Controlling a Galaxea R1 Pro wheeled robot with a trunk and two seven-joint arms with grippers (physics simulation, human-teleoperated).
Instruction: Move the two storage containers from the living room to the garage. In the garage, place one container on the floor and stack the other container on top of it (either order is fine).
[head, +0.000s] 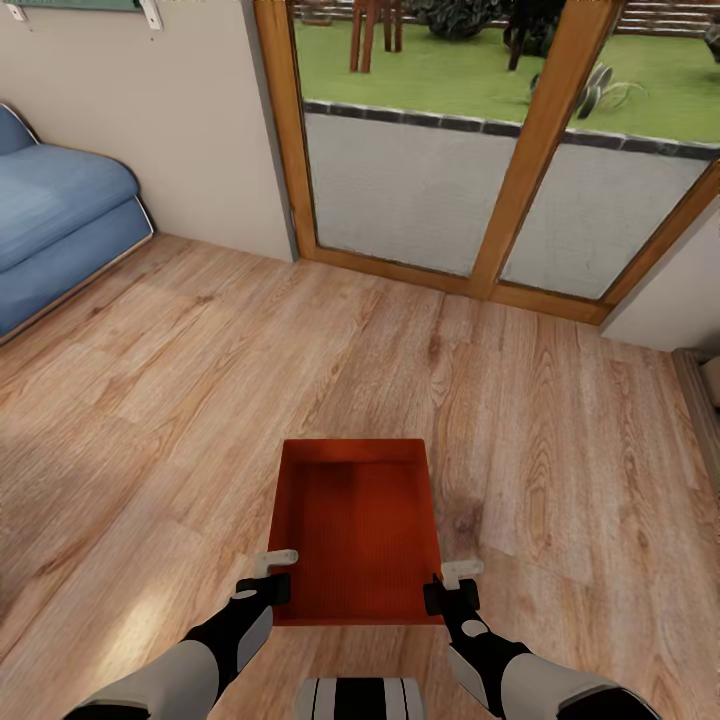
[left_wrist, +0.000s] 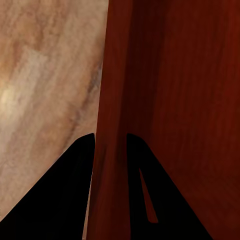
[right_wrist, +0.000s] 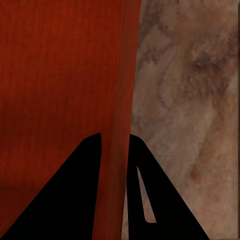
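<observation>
Above bare wood-plank floor (head: 150, 400), left fingers (left_wrist: 70, 190) and right fingers (right_wrist: 75, 195) clamp the storage container's (head: 355, 530) side walls.

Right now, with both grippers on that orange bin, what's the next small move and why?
Probably turn the base away from the glass door: the storage container looks clamped by its side walls in the left gripper and right gripper, over the wood-plank floor.

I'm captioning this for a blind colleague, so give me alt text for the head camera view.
An open, empty orange-red storage container is held between the left gripper and right gripper, each clamped on a side wall near its near end, above a light wood-plank floor. Beyond are a blue sofa at left and a wood-framed glass door onto a lawn.
</observation>
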